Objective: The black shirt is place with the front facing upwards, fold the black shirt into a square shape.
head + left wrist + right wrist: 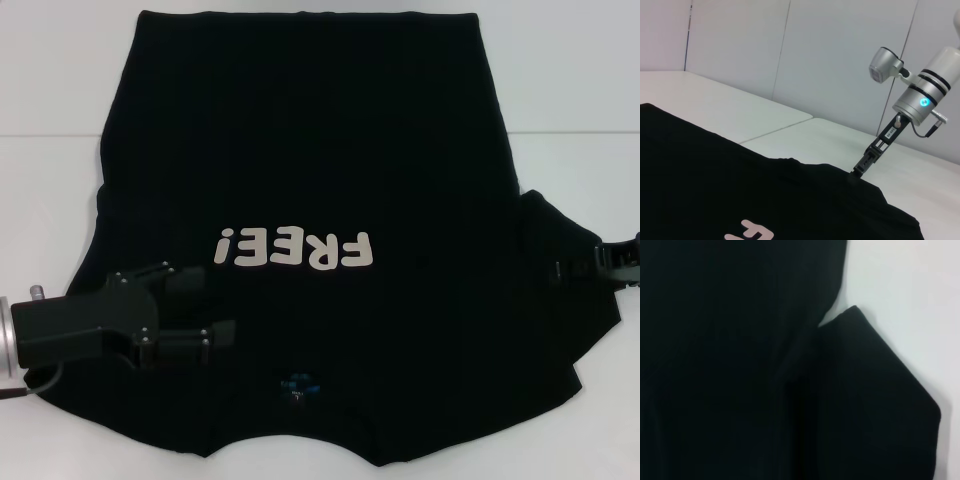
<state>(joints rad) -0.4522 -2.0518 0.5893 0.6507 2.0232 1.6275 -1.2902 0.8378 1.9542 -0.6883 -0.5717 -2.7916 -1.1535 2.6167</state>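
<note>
Jaws of the left gripper [205, 305] stood spread, lying over the black shirt [320, 150] at about 8 o'clock, beside the pale "FREE!" lettering [295, 249]. That shirt lay flat, front up, across the white counter [50, 120], collar and small blue neck label [297, 386] at 6 o'clock, hem at 12. At 3 o'clock the right gripper [560, 268] sat at the sleeve [565, 300]; whether its jaws pinched the cloth, I cannot tell. From the left wrist it [862, 167] met the shirt's edge.
</note>
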